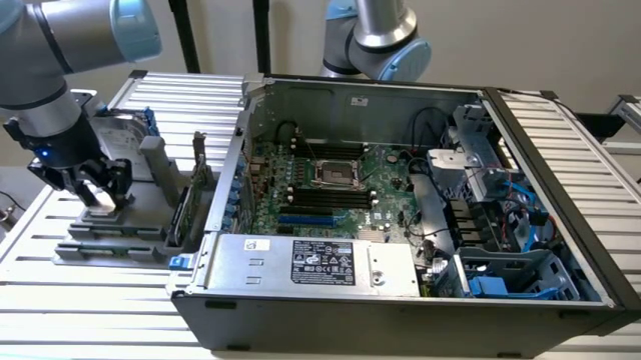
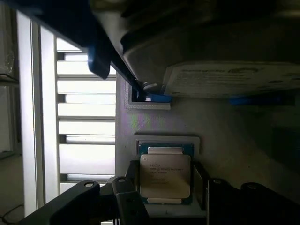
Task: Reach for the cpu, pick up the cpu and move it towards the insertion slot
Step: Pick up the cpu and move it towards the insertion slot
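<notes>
Now the pincer (image 1: pixel 100 193) is seen set low around the cpu (image 2: pixel 165 176), which is laid flat in its pocket on the grey holder (image 1: pixel 110 244). Whether the chip is squeezed yet cannot be told. The holder is placed on the slatted table (image 1: pixel 60 315), outside the computer case (image 1: pixel 401 315), on the exterior view's left. A hard drive (image 1: pixel 125 142) with blue rails is stood just beside the pincer. The insertion slot (image 1: pixel 335 174) is found inside the case, well apart from the chip, with the case wall between them.

The chip could be tipped or dropped if it is held off its middle. It could be caught on the pocket's rim if it is lifted crooked. The case wall could be bumped if the chip is carried too low.

Counted: one pincer, one cpu, one holder, one hard drive, one case, one insertion slot, two robot arms (image 1: pixel 376 37)
</notes>
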Controlling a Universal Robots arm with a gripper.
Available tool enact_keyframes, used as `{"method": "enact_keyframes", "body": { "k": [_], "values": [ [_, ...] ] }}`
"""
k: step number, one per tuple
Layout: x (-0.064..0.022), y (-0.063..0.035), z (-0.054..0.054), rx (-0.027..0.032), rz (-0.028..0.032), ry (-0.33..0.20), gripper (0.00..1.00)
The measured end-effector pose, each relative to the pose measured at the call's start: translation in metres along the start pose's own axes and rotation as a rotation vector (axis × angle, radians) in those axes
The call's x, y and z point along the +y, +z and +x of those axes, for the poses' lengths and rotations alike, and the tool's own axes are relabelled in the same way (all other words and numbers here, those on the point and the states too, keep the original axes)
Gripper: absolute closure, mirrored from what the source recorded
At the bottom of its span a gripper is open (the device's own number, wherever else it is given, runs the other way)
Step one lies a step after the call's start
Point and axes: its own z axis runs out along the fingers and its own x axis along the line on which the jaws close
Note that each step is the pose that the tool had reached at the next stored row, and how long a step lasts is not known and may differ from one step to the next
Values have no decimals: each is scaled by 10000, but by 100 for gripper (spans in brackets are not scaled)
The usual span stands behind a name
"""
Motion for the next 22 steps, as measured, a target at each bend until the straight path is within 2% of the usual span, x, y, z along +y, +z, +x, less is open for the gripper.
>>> {"method": "enact_keyframes", "body": {
  "k": [4,7,15,22],
  "values": [
    [2,-91,2,6,-1,1,45],
    [3,-198,3,6,0,0,45],
    [11,-558,-13,6,0,0,45],
    [18,-874,-88,5,-3,0,45]
  ]
}}
